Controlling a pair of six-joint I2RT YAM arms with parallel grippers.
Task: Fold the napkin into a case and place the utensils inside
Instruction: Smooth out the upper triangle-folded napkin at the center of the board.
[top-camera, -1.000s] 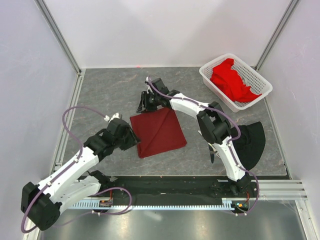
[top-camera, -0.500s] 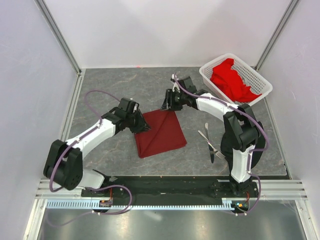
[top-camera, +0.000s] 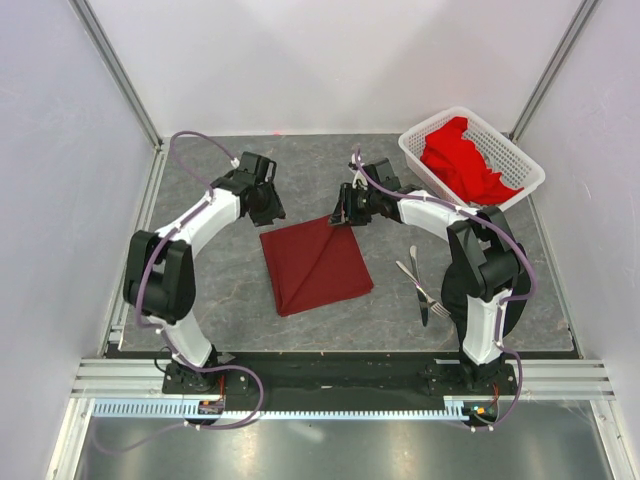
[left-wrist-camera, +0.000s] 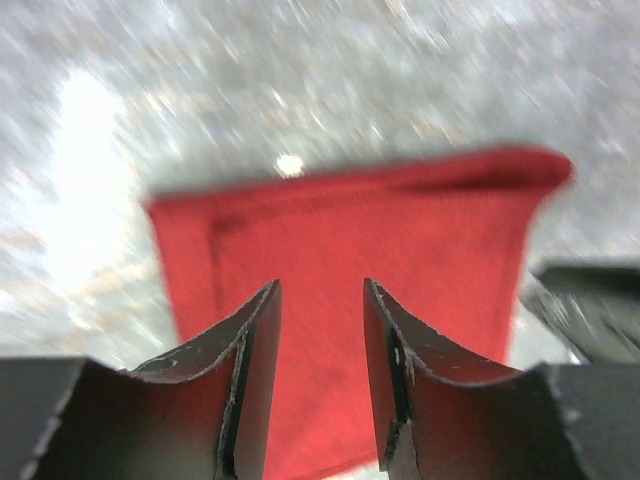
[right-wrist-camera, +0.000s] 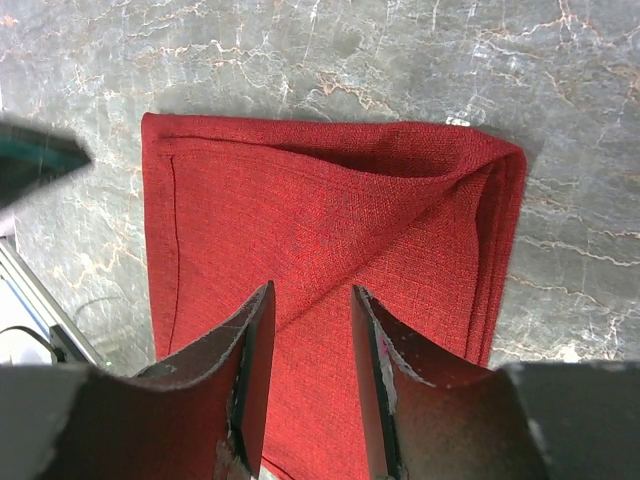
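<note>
I saw left gripper (left-wrist-camera: 320, 288) part-open, empty; dark maroon folded cloth napkin (left-wrist-camera: 400, 230) lay just ahead. Right gripper (right-wrist-camera: 312, 291) part-open, empty, napkin below its fingers.

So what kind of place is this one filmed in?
Probably a lab robot cell, not a dining room: plain white wall panels in aluminium frame posts, a grey stone-patterned tabletop, and two white-and-black robot arms bolted at its near edge.

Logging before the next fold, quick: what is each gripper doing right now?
Left gripper: open, holding nothing.
Right gripper: open, holding nothing.
</note>
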